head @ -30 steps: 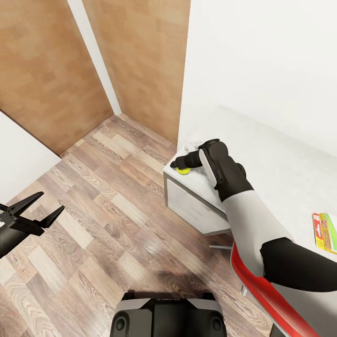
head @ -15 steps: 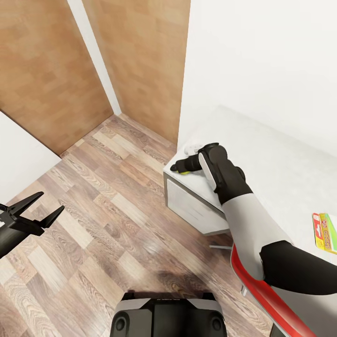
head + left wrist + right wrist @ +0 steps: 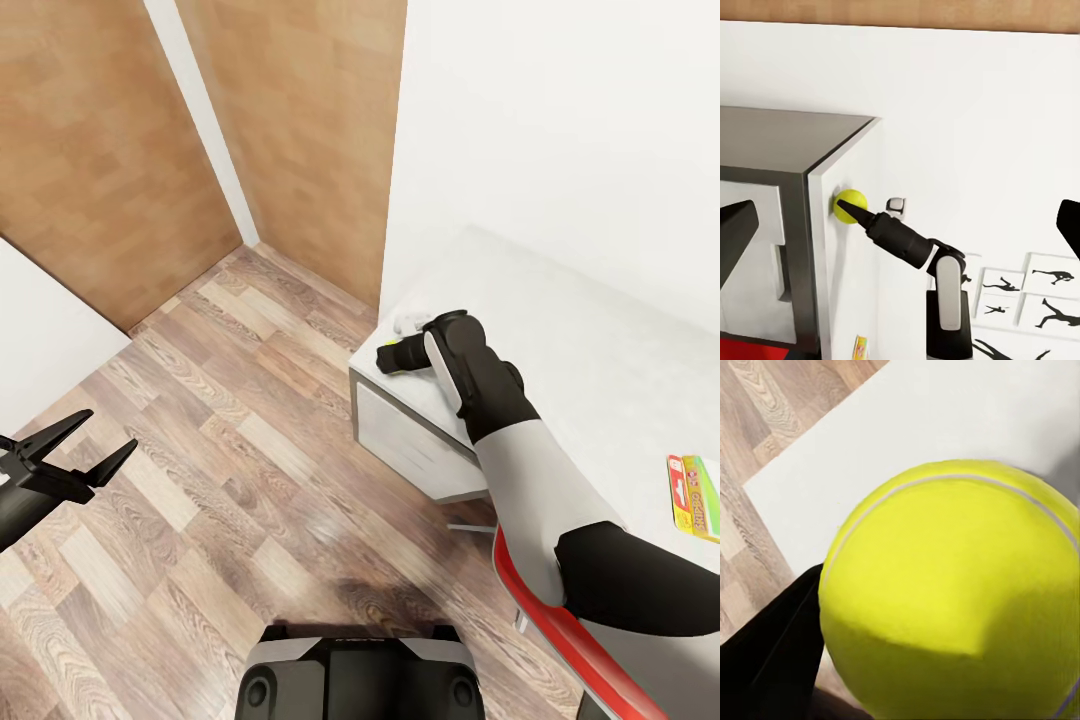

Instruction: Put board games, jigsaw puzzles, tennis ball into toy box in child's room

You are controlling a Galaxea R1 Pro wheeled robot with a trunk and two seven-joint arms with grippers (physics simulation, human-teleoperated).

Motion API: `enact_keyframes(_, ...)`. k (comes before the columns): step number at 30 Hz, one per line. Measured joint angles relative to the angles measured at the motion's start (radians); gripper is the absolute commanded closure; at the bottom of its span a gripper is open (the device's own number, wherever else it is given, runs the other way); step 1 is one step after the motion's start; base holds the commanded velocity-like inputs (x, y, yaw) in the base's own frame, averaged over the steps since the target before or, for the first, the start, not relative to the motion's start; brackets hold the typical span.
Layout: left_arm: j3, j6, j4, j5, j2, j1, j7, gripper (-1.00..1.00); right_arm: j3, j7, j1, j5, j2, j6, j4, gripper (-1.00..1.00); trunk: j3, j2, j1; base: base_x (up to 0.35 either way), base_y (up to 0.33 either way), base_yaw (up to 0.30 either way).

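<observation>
Sitting at the corner of the white tabletop (image 3: 560,330), the tennis ball (image 3: 388,343) is right at the tip of the right gripper (image 3: 392,355). From the head camera only a small yellow-green piece of the ball shows above the dark fingers. From the right wrist camera the ball (image 3: 952,592) is very large and close, with one black finger (image 3: 772,652) touching its side and the white surface under it, so the gripper looks clamped on the ball, though the second finger is hidden. From the left wrist camera the ball (image 3: 849,207) is seen at the end of the right gripper (image 3: 859,214), against the white top near its edge. The right arm (image 3: 500,420) stretches from the robot's body over the tabletop to this corner. Far along the same tabletop, at the edge of the head view, lies a colourful flat box (image 3: 695,495) with yellow, red and green on it. The left gripper (image 3: 85,445) hangs well apart from the table, over the wood-plank floor (image 3: 200,500), with its two fingers spread apart and nothing between them. Behind the table stands a white wall (image 3: 560,120), and beside it are brown wooden panels (image 3: 300,120).
</observation>
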Motion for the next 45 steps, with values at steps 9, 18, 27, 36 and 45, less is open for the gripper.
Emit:
enact_keyframes(9,0.0,0.0,0.0,0.0,0.0,0.0,0.0,-1.0,0.001,-0.001,-0.004,0.001,0.0,0.0,0.006,1.0,0.0,0.0,0.0,0.0,0.0,0.0)
enact_keyframes(18,0.0,0.0,0.0,0.0,0.0,0.0,0.0,-1.0,0.001,-0.001,-0.007,0.004,0.0,0.001,0.011,1.0,0.0,0.0,0.0,0.0,0.0,0.0)
enact_keyframes(27,0.0,0.0,0.0,0.0,-0.001,-0.001,0.0,-1.0,-0.009,-0.002,-0.003,-0.006,0.0,0.001,-0.045,1.0,0.0,0.0,0.0,0.0,0.0,0.0)
enact_keyframes(36,-0.001,0.0,0.0,0.0,-0.001,-0.003,0.001,-1.0,-0.015,-0.001,0.013,-0.004,-0.002,0.001,-0.318,1.0,0.0,0.0,0.0,0.0,0.0,0.0)
enact_keyframes(45,-0.001,0.0,0.0,0.0,-0.002,-0.003,0.0,-1.0,-0.016,-0.001,0.048,-0.003,-0.018,0.0,-0.482,1.0,0.0,0.0,0.0,0.0,0.0,-0.001)
